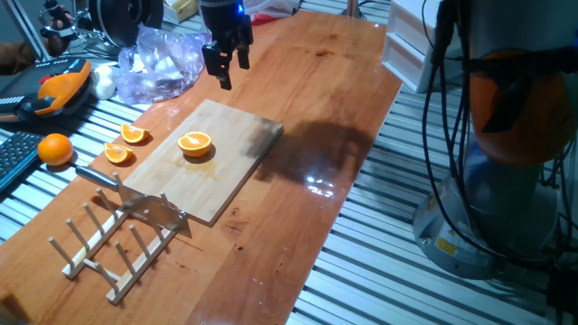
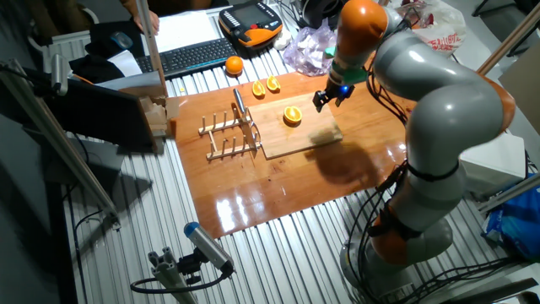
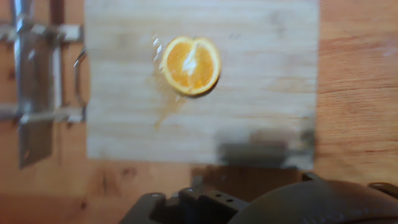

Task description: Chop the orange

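— Gripper (image 1: 226, 61) first: how does it stand?

— Hanging in the air above the far end of the cutting board (image 1: 237, 152), fingers pointing down with a gap between them, parted and empty. It touches nothing. How wide the gap really is, I cannot tell closely.

— And near to far, what lies on the table?

— Nearest in one fixed view, the wooden rack (image 1: 116, 240) with the knife (image 1: 135, 199) resting across it, blade at the board's near corner. Then the board, with the orange (image 1: 194, 143) on it, cut face up, toward the middle. Beside the board, two thin wedges (image 1: 126, 144) and a whole orange (image 1: 55, 148). Farthest, the hand.

— What could go wrong from here?

— My judgement: the knife is not yet picked up, and its handle sticks out past the rack's end, so a poor grasp may knock it or let it twist. The half sits on its rounded peel; pressed off-centre it could rock or slide on the juice-wet wood.
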